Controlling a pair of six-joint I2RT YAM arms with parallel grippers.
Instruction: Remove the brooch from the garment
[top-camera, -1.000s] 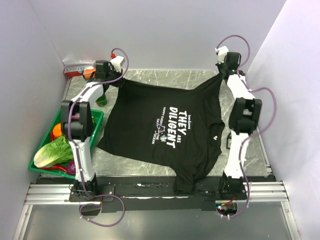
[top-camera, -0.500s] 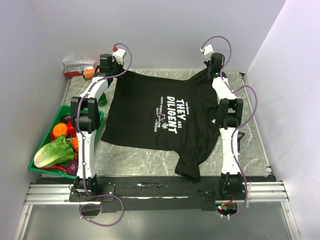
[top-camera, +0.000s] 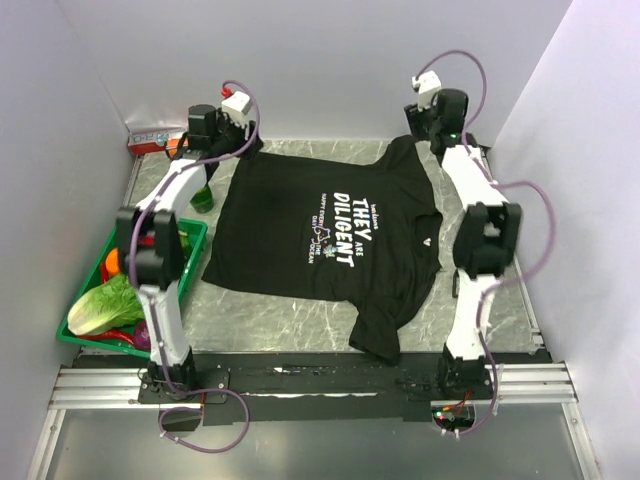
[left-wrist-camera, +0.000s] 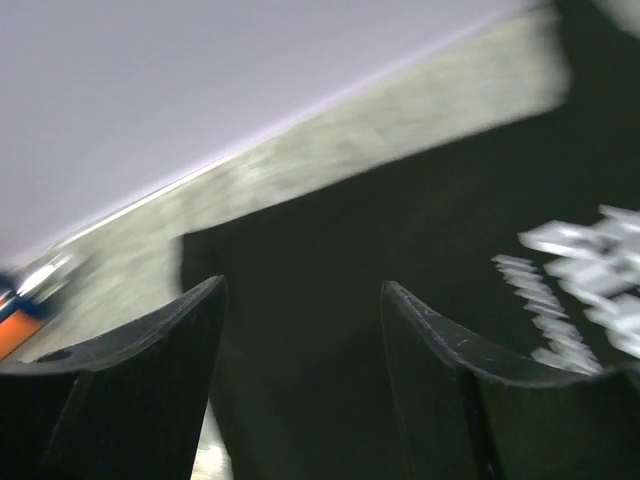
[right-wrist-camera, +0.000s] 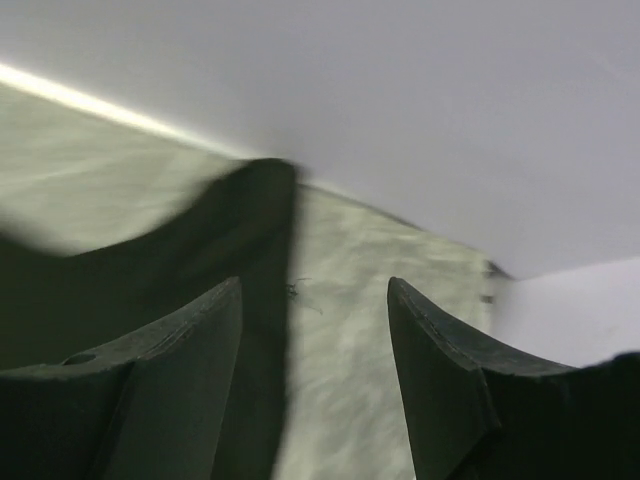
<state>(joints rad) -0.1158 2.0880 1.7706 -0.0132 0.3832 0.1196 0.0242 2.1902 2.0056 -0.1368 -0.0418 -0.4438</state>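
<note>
The garment (top-camera: 300, 215) is a black T-shirt with white lettering (top-camera: 345, 230), lying spread on the marble table (top-camera: 290, 315). A tiny white speck (top-camera: 424, 240) on its right side looks like the brooch, but it is too small to be sure. My left gripper (top-camera: 246, 148) hovers open over the shirt's far left corner. In the left wrist view the left gripper (left-wrist-camera: 300, 285) has black cloth (left-wrist-camera: 400, 220) and some bare table below it. My right gripper (top-camera: 414, 128) is open by the far right corner. The right gripper (right-wrist-camera: 315, 283) shows bare table between its fingers, with the shirt edge (right-wrist-camera: 240, 220) beside it.
A green crate (top-camera: 198, 238) of vegetables stands at the left table edge, by the left arm. An orange box (top-camera: 155, 138) lies at the back left, with a green object (top-camera: 203, 198) near it. Walls close in the back and both sides.
Both grippers went from shut on the shirt's far corners to open. The cloth dropped free and now lies flatter, shifted slightly toward the back wall.
</note>
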